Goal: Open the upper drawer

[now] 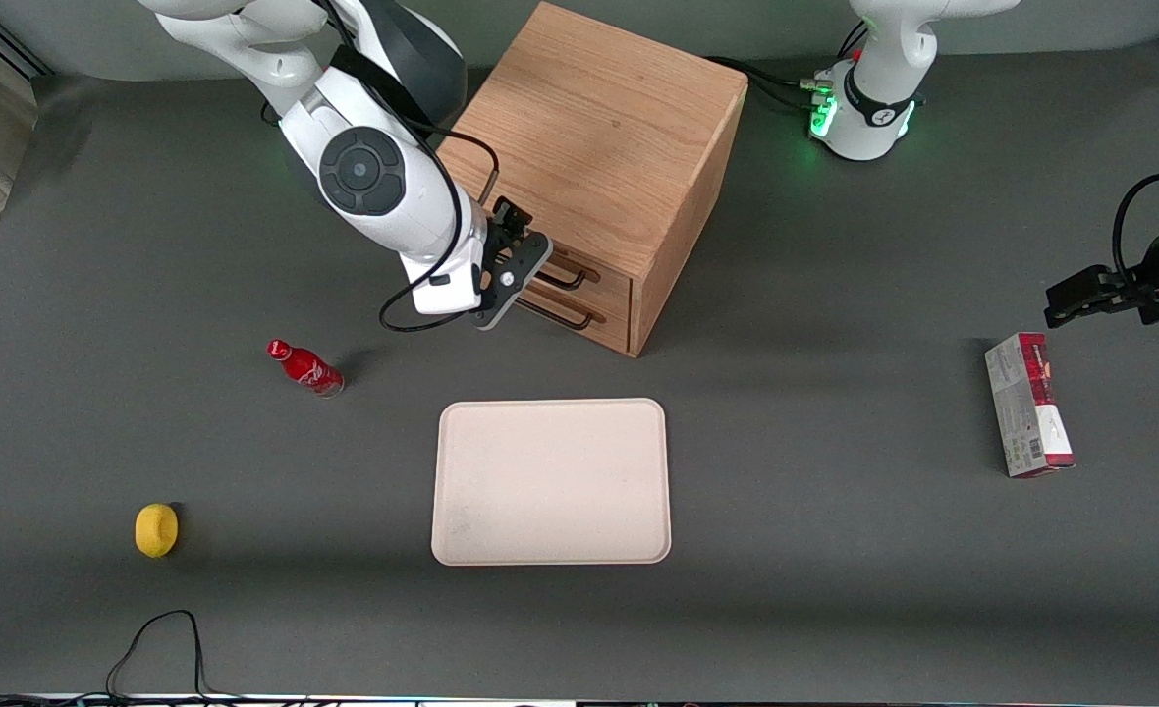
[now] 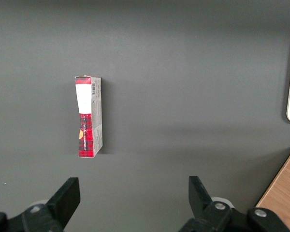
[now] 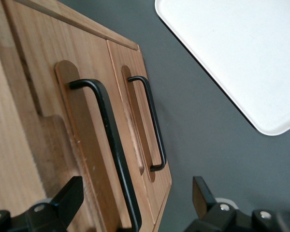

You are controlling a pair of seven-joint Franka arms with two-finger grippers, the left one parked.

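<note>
Oak upper drawer (image 3: pixel 87 159) shut, gripper (image 3: pixel 133 203) near.

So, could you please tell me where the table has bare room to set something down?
Bare mat lies between the tray and the box, and between the lemon and the tray. The tray itself holds nothing. It is crowded in front of the cabinet: the gripper, fingers open, sits at the upper drawer, with the bottle nearby.
</note>
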